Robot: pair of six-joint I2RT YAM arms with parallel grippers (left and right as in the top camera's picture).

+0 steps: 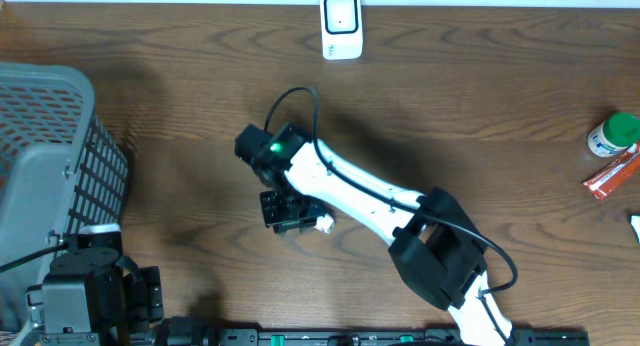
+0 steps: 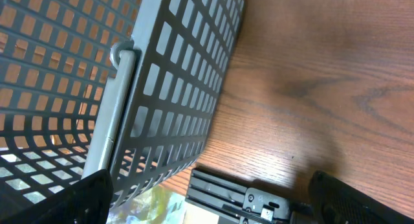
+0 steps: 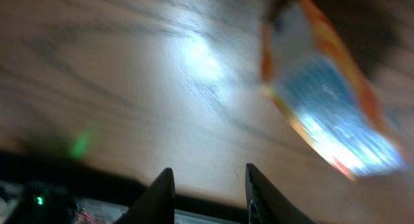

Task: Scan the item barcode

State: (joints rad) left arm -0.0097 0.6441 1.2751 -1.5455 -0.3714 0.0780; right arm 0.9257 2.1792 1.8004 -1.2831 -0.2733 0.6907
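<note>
Right gripper [image 3: 210,188] low over worktop [image 1: 480,76] centre: jaws at a slim gap, pinching nothing. Orange-edged packet [image 3: 326,101], blurred, ahead and right of fingers. Left gripper [image 2: 213,191] spread wide beside grey basket [image 2: 181,75]. White scanner [image 1: 340,26] at far edge, well apart from packet. Bottle [image 1: 612,133] and red sachet [image 1: 610,174] far right.
</note>
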